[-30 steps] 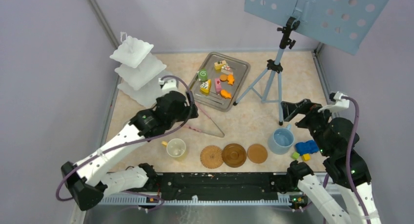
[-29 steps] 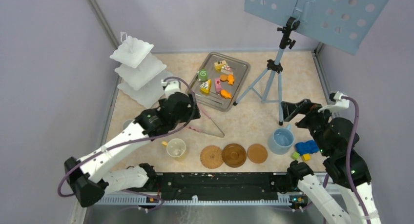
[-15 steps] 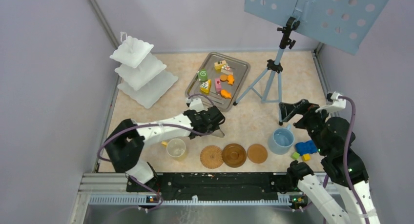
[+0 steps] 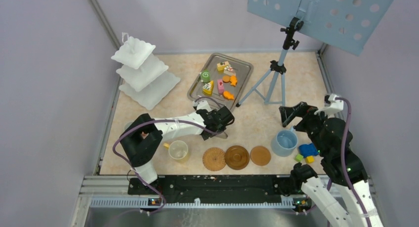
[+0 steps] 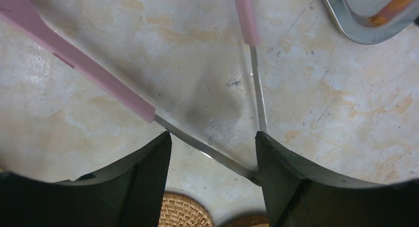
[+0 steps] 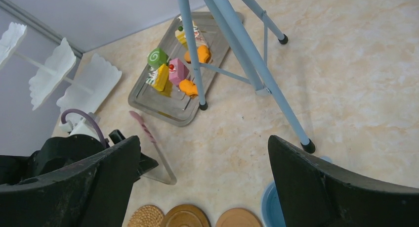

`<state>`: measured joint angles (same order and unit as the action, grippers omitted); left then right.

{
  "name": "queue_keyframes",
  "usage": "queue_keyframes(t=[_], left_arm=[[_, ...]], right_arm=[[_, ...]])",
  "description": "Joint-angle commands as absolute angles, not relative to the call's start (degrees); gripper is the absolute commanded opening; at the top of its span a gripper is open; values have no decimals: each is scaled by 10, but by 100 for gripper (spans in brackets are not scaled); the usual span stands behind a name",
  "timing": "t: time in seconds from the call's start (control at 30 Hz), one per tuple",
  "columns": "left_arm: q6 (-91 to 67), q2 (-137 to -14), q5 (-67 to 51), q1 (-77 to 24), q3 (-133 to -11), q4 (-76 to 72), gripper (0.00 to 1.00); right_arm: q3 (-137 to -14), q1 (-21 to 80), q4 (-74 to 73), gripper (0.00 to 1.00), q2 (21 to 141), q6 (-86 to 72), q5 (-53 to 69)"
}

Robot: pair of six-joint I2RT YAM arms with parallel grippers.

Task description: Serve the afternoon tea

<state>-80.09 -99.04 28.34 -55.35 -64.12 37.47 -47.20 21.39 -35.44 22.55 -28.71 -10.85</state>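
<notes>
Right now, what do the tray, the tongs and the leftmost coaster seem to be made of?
Tray: probably metal, with a brushed silver finish; its rim reflects light.
Tongs: thin bare metal strips near the joint, with matte pink sleeves further out, likely plastic or silicone.
Leftmost coaster: woven fibre, maybe rattan; the basket-weave pattern shows in the left wrist view.

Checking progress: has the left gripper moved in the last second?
Yes. The left gripper went from beside the tray toward the coasters, now over the tongs.
</notes>
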Motion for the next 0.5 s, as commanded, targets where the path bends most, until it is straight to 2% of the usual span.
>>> queue_keyframes(t=[0.0, 0.17, 0.2, 0.27, 0.33, 0.47], left_arm=[[-833, -981, 297, -553, -613, 353, 66], [-821, -988, 311, -548, -589, 358, 63], [-817, -989, 315, -546, -587, 363, 60], [-799, -985, 336, -544, -580, 369, 46], [-762, -980, 356, -541, -576, 367, 41], [-704, -965, 379, -524, -565, 378, 24]], right_arm=[[-466, 220, -331, 99, 224, -288, -102], [-459, 220, -325, 99, 225, -286, -100], [-459, 220, -324, 99, 225, -286, -100], [-458, 220, -324, 99, 227, -286, -97], [-457, 220, -325, 99, 228, -285, -94], [-454, 220, -326, 99, 228, -285, -96]])
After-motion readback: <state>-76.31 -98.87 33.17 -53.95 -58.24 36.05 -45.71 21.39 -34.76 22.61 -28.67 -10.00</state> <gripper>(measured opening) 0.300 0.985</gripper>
